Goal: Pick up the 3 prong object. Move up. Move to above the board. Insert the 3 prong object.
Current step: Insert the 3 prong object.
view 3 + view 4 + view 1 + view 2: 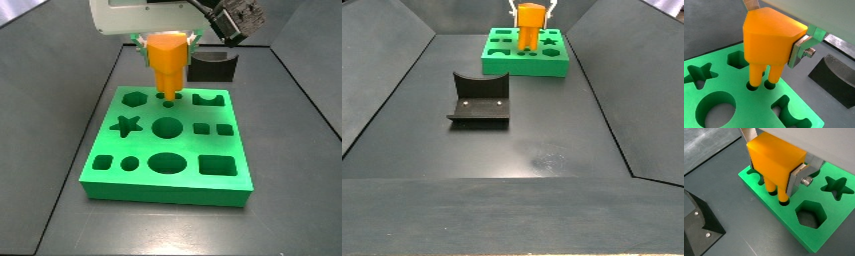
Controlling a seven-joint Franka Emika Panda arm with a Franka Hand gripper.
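My gripper (769, 37) is shut on the orange 3 prong object (769, 40) and holds it upright over the green board (757, 107). Its prongs (756, 75) reach down to the small round holes near the board's edge, also seen in a wrist view (782, 195). A silver finger (799, 49) presses the piece's side. In a side view the gripper (168, 50) holds the piece (167, 62) over the board's (167, 190) far middle, between the hexagon hole and a notched hole. In a side view the piece (529, 24) is held over the board (529, 66) at the far end.
The black fixture (478, 100) with a curved notch stands on the dark floor in front of the board; it also shows in the wrist views (701, 223) (836, 77). Sloped dark walls (382, 90) enclose the floor. Star (127, 126), circle and square holes lie in the board.
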